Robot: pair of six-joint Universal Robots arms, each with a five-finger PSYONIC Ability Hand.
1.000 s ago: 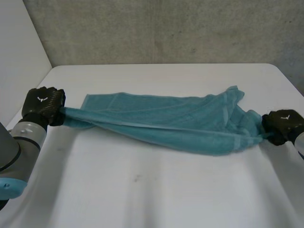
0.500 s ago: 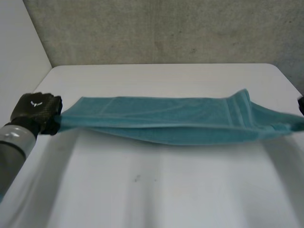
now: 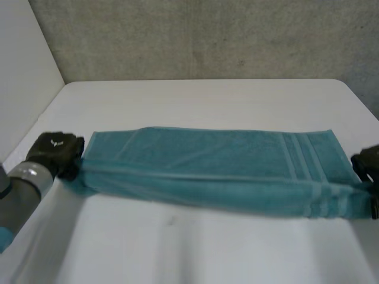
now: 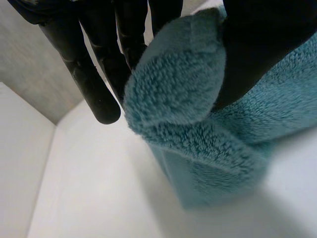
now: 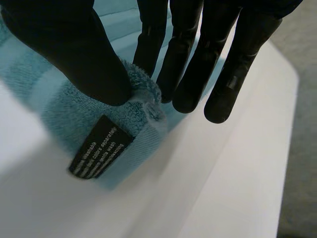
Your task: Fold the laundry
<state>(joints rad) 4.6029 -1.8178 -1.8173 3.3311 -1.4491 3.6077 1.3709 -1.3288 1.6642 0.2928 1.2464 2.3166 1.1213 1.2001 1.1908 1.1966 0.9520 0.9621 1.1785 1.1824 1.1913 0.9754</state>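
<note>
A teal towel lies stretched across the white table, folded lengthwise, with stripes near its right end. My left hand pinches the towel's left end. In the left wrist view the thumb presses a fold of towel against the fingers. My right hand holds the towel's right end at the table's right edge. In the right wrist view the thumb and fingers pinch a towel corner that carries a black label.
A grey wall stands behind the table, and a white panel runs along its left side. The table's right edge drops off just past my right hand.
Both hands pulled the towel out straight and brought it down toward the near side. It went from bunched and sagging to a straight, taut band, its near edge still held up off the table.
</note>
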